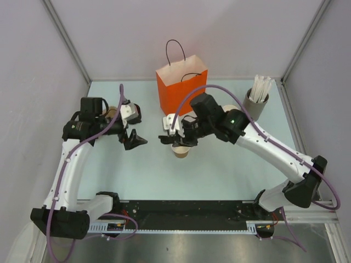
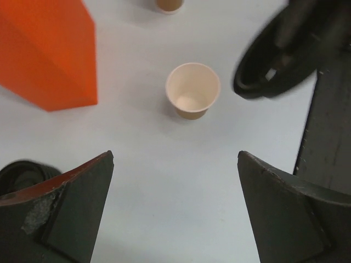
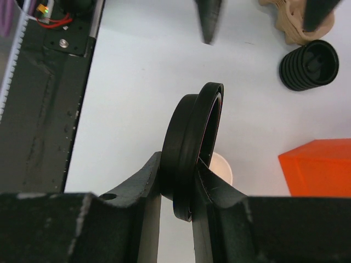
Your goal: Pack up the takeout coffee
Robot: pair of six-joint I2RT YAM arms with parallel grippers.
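Observation:
The tan paper cup [image 1: 180, 151] stands upright and open on the table in front of the orange bag; it also shows in the left wrist view [image 2: 192, 90] and partly behind the lid in the right wrist view [image 3: 224, 167]. My right gripper [image 1: 174, 136] [image 3: 184, 171] is shut on the round black lid [image 3: 194, 137], held on edge just above and beside the cup; the lid also shows blurred in the left wrist view [image 2: 274, 60]. My left gripper [image 1: 133, 139] [image 2: 175, 164] is open and empty, left of the cup and apart from it.
An orange paper bag [image 1: 181, 87] [image 2: 49, 52] with handles stands open behind the cup. A stack of black lids [image 3: 309, 64] and a tan moulded cup carrier sit at the left. A grey cylinder of white sticks [image 1: 256, 101] stands back right.

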